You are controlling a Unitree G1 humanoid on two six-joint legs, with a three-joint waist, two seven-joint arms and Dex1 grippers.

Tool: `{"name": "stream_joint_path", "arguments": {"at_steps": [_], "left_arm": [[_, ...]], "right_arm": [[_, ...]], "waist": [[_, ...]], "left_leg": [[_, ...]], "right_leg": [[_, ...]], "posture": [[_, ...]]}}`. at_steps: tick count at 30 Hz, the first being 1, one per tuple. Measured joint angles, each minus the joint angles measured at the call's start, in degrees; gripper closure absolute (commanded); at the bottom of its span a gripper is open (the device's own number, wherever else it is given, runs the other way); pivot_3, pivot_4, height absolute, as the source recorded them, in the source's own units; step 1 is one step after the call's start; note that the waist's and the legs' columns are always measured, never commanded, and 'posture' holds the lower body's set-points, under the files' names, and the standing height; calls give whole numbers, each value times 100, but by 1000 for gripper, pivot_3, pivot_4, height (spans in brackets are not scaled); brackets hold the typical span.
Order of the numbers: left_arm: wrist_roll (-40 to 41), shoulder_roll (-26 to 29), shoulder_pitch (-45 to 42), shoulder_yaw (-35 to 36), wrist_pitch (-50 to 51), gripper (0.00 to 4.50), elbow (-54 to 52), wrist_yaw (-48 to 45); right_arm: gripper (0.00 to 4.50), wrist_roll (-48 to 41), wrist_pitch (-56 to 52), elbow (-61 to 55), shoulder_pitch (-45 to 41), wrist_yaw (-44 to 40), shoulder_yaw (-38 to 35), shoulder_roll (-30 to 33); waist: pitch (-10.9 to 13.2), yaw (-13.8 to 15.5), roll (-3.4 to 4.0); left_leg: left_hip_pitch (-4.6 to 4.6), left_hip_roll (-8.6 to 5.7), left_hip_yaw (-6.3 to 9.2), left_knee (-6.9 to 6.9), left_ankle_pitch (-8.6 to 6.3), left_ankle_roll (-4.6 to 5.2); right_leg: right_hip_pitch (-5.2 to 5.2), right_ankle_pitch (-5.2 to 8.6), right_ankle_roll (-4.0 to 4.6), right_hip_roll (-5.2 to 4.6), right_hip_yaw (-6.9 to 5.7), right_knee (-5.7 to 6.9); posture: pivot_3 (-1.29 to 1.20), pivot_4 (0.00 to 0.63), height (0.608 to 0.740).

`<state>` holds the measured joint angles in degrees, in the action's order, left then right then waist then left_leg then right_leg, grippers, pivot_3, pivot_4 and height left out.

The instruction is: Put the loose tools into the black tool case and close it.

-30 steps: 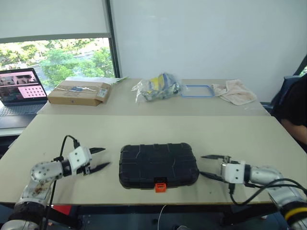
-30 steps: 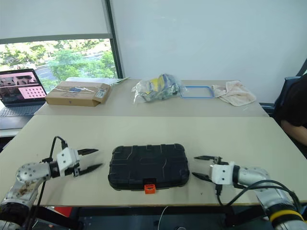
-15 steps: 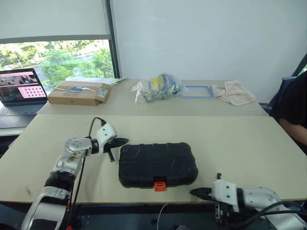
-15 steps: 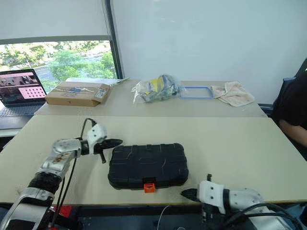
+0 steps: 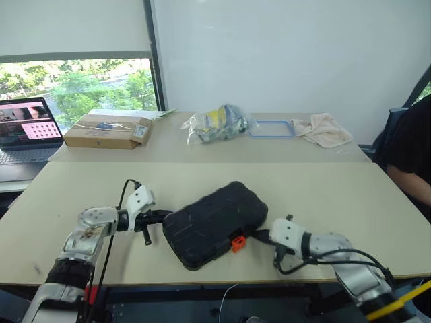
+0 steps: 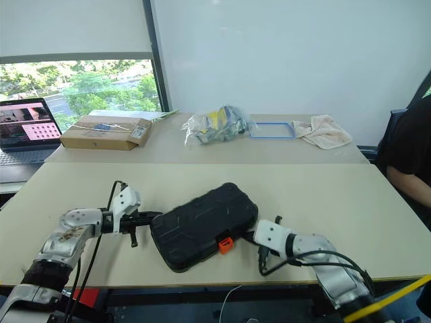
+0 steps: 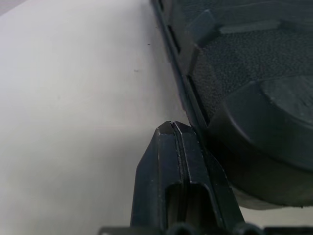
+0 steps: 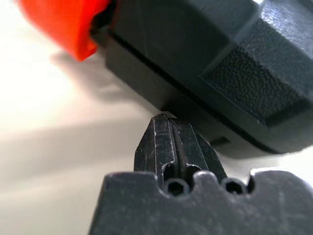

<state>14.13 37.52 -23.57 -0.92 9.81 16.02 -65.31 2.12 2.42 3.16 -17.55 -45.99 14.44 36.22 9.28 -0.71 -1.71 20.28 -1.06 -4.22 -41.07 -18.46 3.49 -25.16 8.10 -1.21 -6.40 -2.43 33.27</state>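
Black case [image 5: 214, 223] skewed, wedged between closed left gripper [image 5: 161, 217] and closed right gripper [image 5: 259, 235]; could slide off desk [image 5: 323, 195].

Black tool case [image 5: 214, 223] lies closed on the near table [image 5: 323, 202], skewed, its orange latch [image 5: 237, 243] on the near edge. Left gripper [image 5: 161, 217] at the case's left end, fingers pressed together, tips at the shell. Right gripper [image 5: 259, 235] just right of the latch, fingers together too, tips at the case edge. Far table: cardboard box [image 5: 108, 130], plastic bag [image 5: 219, 122], blue frame [image 5: 271, 128], cloth [image 5: 325, 130]. Laptop [image 5: 23, 128] far left by the window. Person's dark sleeve [image 5: 409, 151] at right edge.
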Motion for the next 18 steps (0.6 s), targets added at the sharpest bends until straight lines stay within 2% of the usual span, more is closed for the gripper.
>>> {"name": "stream_joint_path", "arguments": {"at_steps": [4, 7, 13, 18], "left_arm": [[289, -50, 193, 193, 383, 4500, -404, 162], [661, -140, 66, 373, 633, 4500, -572, 176], [877, -188, -836, 355, 886, 4500, -610, 14], [396, -548, -1554, -452, 781, 4500, -156, -189]], "right_arm": [[4482, 13, 257, 543, -294, 65, -28, -125], [4482, -150, 199, 457, -124, -15, -201, -90], [4482, -832, -953, -1129, 1061, -172, -553, 59], [4482, -969, -1978, -2322, 1788, 233, -404, -246]], "waist": [[0, 21, 1], [1, 62, 2], [-3, 139, 9], [-5, 95, 10]], "left_leg": [[4, -2, 4, 5, 0, -1], [9, -5, 8, 7, 0, 0], [28, -6, 33, 13, 0, -2], [30, -13, 33, 12, -3, 1]], "right_leg": [[-1, 0, 1, -2, -3, -1], [-3, 0, 1, -4, -8, -3], [0, 1, 0, 4, -36, -4], [5, 6, -7, 15, -29, -12]], "posture": [[0, 150, 740], [0, 150, 740], [0, 150, 740], [0, 150, 740]]}}
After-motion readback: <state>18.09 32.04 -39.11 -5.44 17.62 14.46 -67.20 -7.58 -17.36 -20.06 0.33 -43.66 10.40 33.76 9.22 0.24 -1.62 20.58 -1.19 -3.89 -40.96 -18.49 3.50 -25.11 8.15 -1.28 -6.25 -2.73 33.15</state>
